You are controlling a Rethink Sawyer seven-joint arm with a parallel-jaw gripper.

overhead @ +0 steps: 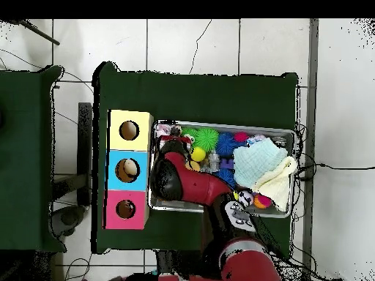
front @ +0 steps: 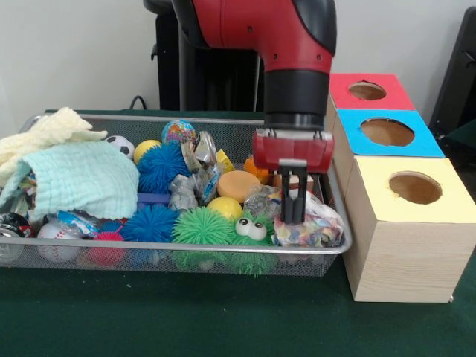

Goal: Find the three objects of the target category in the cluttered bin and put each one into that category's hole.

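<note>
While my claw (front: 293, 210) hangs pressed together and empty over the cluttered silver wire-mesh bin (front: 186, 253), I judge sorting unfinished; the red-panelled round hole (front: 367, 91) looks empty.

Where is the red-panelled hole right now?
In the front view, the red-panelled hole tops the farthest box at upper right, behind the blue-panelled hole, right of the bin.

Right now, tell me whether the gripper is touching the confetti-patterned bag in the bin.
Cannot tell. In the front view the gripper overlaps the bag in the bin, but contact isn't plain; overhead, the arm partly hides both.
</note>
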